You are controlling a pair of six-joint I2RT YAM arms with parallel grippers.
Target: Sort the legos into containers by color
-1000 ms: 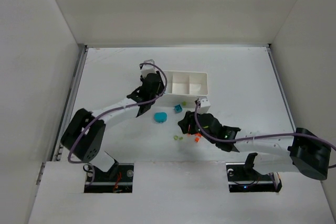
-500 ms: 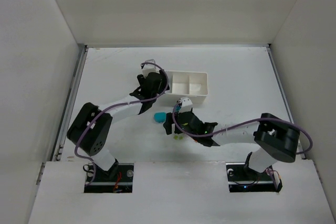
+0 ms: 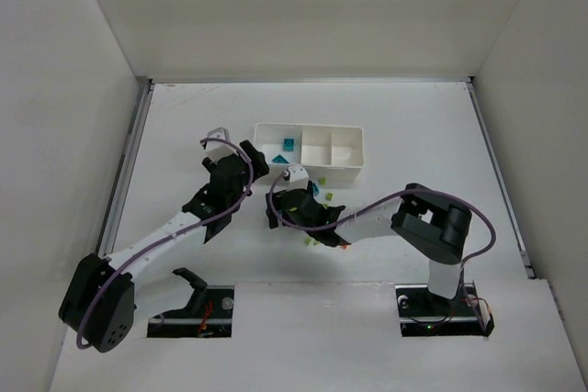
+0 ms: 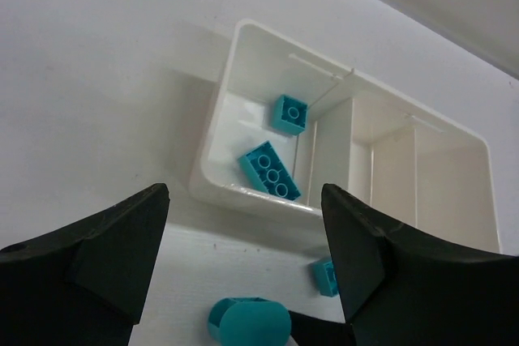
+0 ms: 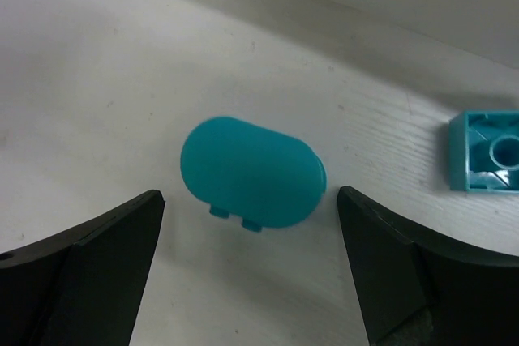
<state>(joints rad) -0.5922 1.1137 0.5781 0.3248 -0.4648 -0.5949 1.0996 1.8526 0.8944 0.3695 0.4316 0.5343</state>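
The white tray (image 3: 312, 126) has three compartments; the left one holds two teal bricks (image 4: 272, 171) (image 4: 289, 113), the other two look empty. My left gripper (image 3: 252, 164) is open and empty, just short of the tray's left end (image 4: 229, 79). My right gripper (image 3: 273, 208) is open, low over the table, with the rounded teal brick (image 5: 251, 172) lying between and just ahead of its fingers, not touched. That brick also shows in the left wrist view (image 4: 250, 322); the top view hides it. A small teal brick (image 5: 485, 151) lies upside down beside it.
Tiny lime-green bricks (image 3: 322, 181) (image 3: 310, 242) and an orange one (image 3: 342, 247) lie on the table in front of the tray, along my right arm. The two arms are close together near the tray's left end.
My left gripper drew back from the tray toward the near left, baring two teal bricks in the left compartment. My right gripper swept left to the rounded teal brick.
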